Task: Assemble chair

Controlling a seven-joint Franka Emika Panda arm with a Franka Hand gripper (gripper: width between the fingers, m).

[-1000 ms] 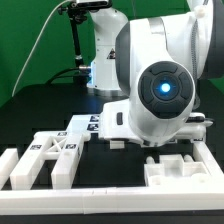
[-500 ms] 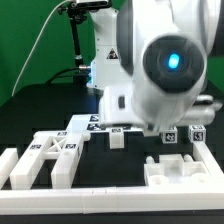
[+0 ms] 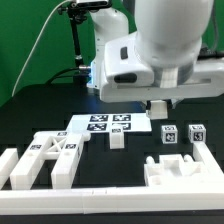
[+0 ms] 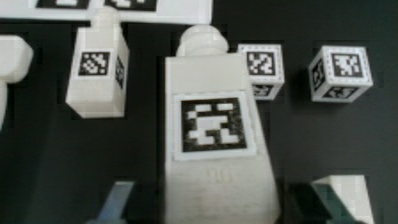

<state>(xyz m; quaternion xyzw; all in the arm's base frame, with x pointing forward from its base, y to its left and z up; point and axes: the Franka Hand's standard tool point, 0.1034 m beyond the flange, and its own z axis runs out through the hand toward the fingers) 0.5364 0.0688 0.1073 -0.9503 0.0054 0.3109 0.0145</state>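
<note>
Arm (image 3: 165, 40) has swung up since a second ago. The round blue-lit joint that filled the middle of the exterior view is gone from frame, and the marker board (image 3: 100, 124) and cubes (image 3: 170, 135) are now uncovered.

Bar (image 4: 214, 130): long white piece, tagged face toward the wrist camera. Its long axis runs from between the fingers (image 4: 343, 198) straight toward the marker board. The narrower, rounded end points at the board; the wide end sits at the gripper (image 4: 228, 185).

Gripper: jaws closed on the bar, one finger on each side of the bar's near end. A dark finger pad presses on the bar from each side, holding it. I can't pick this bar out in the exterior view.

Second bar (image 4: 98, 70): roughly parallel, apart from the first, on the side away from the cubes, tag up. The two cubes stand near each other, not touching, beside the bar's far end.

Exterior view:
- A short white piece (image 3: 117, 140) lies just in front of the board.
- More tagged white parts (image 3: 50, 155) are grouped at the exterior view's left on the black table (image 3: 30, 110).
- The white rail (image 3: 100, 195) runs along the front.
</note>
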